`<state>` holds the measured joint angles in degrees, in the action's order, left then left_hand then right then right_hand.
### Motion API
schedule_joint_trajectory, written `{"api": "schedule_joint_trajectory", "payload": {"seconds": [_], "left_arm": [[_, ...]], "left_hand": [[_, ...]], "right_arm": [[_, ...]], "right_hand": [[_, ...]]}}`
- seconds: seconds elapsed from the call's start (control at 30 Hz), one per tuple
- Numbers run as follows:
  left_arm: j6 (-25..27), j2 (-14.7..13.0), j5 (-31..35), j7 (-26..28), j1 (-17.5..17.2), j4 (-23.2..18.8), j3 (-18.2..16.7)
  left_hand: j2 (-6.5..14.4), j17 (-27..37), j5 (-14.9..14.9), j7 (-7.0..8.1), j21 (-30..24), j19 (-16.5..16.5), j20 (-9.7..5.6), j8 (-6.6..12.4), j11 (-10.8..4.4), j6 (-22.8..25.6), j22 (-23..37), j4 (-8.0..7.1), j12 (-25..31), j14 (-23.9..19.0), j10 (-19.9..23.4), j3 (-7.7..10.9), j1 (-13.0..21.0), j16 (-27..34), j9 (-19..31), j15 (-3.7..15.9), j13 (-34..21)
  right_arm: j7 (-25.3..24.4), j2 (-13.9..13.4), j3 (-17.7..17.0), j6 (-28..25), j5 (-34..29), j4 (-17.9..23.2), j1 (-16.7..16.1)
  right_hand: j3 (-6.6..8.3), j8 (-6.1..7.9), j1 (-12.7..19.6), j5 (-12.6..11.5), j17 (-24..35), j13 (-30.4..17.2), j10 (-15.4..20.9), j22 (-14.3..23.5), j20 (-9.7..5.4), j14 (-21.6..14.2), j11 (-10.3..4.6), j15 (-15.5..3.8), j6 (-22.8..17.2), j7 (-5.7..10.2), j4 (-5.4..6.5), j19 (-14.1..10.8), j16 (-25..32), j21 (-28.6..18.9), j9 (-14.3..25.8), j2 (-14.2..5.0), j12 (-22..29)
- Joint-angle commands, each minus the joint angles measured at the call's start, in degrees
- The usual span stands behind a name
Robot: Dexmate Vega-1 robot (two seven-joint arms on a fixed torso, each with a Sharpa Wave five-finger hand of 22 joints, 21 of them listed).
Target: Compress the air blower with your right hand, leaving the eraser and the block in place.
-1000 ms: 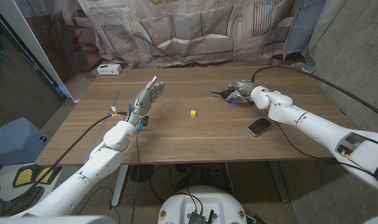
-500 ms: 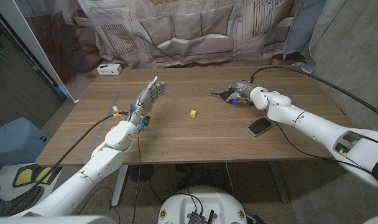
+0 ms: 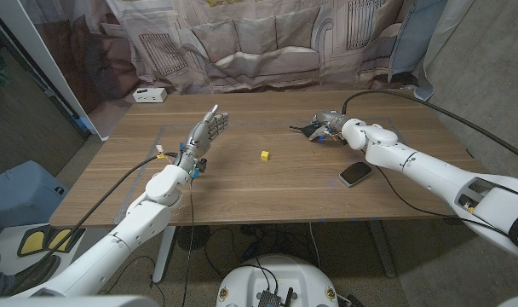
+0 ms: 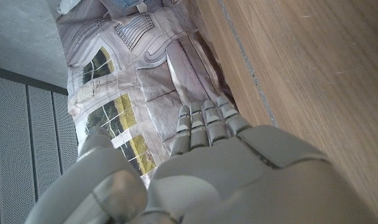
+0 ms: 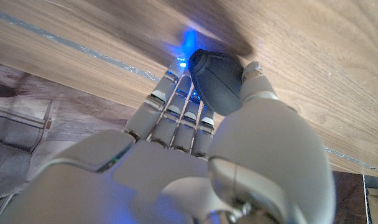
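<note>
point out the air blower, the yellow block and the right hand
air blower [image 5: 215, 82]: right wrist view, on its dark rounded bulb
yellow block [image 3: 264, 155]: head view, on its top face
right hand [image 3: 327, 124]: head view, on its grey back

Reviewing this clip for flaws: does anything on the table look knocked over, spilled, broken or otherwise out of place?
Nothing stands out. The right hand grips the dark air blower at the table's far side. The yellow block sits apart mid-table, and the dark eraser lies flat near the front edge. The left hand holds nothing.
</note>
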<state>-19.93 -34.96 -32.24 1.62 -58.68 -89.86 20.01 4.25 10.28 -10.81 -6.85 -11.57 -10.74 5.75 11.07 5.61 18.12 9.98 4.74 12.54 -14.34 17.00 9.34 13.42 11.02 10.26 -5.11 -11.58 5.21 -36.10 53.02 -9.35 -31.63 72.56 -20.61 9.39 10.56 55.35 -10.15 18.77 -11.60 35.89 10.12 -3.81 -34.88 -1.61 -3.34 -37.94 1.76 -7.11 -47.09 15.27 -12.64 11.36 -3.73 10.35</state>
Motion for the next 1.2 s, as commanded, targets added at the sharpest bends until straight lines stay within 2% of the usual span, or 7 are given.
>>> {"api": "schedule_joint_trajectory", "payload": {"seconds": [0.03, 0.2, 0.5, 0.67, 0.8, 1.03, 1.2], "left_arm": [[-0.06, 0.24, -0.11, -0.13, 0.21, 0.45, 0.2], [0.02, 0.15, -0.07, -0.14, 0.2, 0.4, 0.22], [0.2, 0.09, -0.21, -0.16, 0.21, 0.29, 0.21], [0.34, 0.04, -0.31, -0.27, 0.25, 0.31, 0.24], [0.38, 0.02, -0.38, -0.25, 0.23, 0.33, 0.2], [0.26, -0.02, -0.42, -0.53, 0.33, 0.47, 0.23], [0.47, -0.21, -0.46, -0.49, 0.25, 0.34, 0.16]], "left_hand": [[0.35, 0.12, 0.13, 0.16, 0.09, -0.41, 0.38, -0.01, -0.08, 0.36, 0.35, 0.37, -0.04, -0.3, 0.52, 0.17, -0.44, -0.05, 0.25, 0.05, -0.17], [0.35, 0.13, 0.13, 0.21, 0.08, -0.44, 0.5, -0.02, -0.04, 0.36, 0.35, 0.37, -0.06, -0.31, 0.48, 0.17, -0.46, -0.05, 0.25, 0.08, -0.17], [0.35, 0.13, 0.14, 0.28, 0.1, -0.42, 0.67, 0.03, -0.03, 0.53, 0.35, 0.39, -0.04, -0.31, 0.54, 0.18, -0.5, -0.06, 0.25, -0.05, -0.17], [0.36, 0.13, 0.14, 0.28, 0.1, -0.42, 0.71, -0.01, -0.02, 0.46, 0.35, 0.39, -0.06, -0.34, 0.5, 0.18, -0.52, -0.06, 0.25, 0.03, -0.17], [0.36, 0.13, 0.14, 0.26, 0.11, -0.4, 0.74, 0.01, -0.06, 0.53, 0.35, 0.4, -0.05, -0.37, 0.55, 0.19, -0.53, -0.05, 0.25, -0.01, -0.17], [0.38, 0.13, 0.14, 0.26, 0.1, -0.43, 0.77, 0.0, 0.13, 0.54, 0.36, 0.42, -0.04, -0.34, 0.6, 0.21, -0.54, -0.07, 0.25, -0.02, -0.17], [0.39, 0.13, 0.14, 0.31, 0.1, -0.42, 0.77, -0.01, -0.03, 0.53, 0.36, 0.43, -0.07, -0.35, 0.53, 0.23, -0.54, -0.08, 0.26, 0.0, -0.17]], "right_arm": [[1.08, -0.21, 0.46, -1.55, -0.8, 0.83, 0.34], [1.46, -0.31, 0.41, -2.26, -0.9, 1.32, 0.28], [1.71, -0.63, 0.18, -3.09, -0.89, 2.27, -0.07], [2.34, -0.65, 0.47, -3.73, -1.34, 2.61, 0.05], [2.98, -0.89, 0.37, -4.6, -1.41, 3.61, -0.18], [2.32, -1.2, -0.68, -5.38, -0.54, 5.3, -1.22], [1.18, -1.47, -1.8, -5.48, 0.66, 6.48, -2.34]], "right_hand": [[-0.81, -0.47, -1.23, -0.01, -0.06, -0.16, -2.65, 0.1, 0.55, 2.68, 1.12, -0.37, 3.13, -1.27, -0.06, 1.79, -1.18, 0.74, 0.31, 0.82, -0.32], [-1.28, -0.49, -2.1, -0.12, -0.23, -0.18, -4.29, 0.07, 1.38, 4.66, 2.2, 0.85, 5.33, -1.93, 0.12, 3.26, -1.95, 1.27, 0.32, 1.17, -0.22], [-1.79, -0.6, -3.28, -0.19, -0.38, -0.2, -6.36, 0.05, 1.66, 5.86, 2.27, 1.36, 8.07, -2.55, 0.46, 4.24, -2.34, 1.49, 0.32, 1.36, -0.27], [-2.41, -0.64, -4.53, -0.26, -0.66, -0.21, -9.06, 0.05, 2.58, 7.98, 2.24, 2.14, 10.86, -2.38, 0.7, 5.92, -3.13, 1.86, 0.31, 1.92, -0.44], [-3.06, -0.58, -5.97, -0.7, -1.28, -0.22, -12.78, 0.05, 3.41, 10.23, 1.98, 2.92, 14.46, -2.57, 0.82, 7.98, -3.92, 2.04, 0.28, 2.81, -0.47], [-3.32, -0.5, -6.87, -1.0, -1.62, -0.23, -14.33, 0.04, 3.72, 11.51, 2.4, 3.45, 16.25, -2.96, 0.98, 9.22, -4.25, 2.13, 0.26, 3.19, -0.35], [-4.15, -0.16, -9.76, -1.2, -1.83, -0.23, -15.27, 0.05, 4.5, 13.97, 2.78, 4.31, 17.59, -2.81, 2.19, 11.79, -4.58, 2.41, 0.27, 3.27, 0.04]]}}
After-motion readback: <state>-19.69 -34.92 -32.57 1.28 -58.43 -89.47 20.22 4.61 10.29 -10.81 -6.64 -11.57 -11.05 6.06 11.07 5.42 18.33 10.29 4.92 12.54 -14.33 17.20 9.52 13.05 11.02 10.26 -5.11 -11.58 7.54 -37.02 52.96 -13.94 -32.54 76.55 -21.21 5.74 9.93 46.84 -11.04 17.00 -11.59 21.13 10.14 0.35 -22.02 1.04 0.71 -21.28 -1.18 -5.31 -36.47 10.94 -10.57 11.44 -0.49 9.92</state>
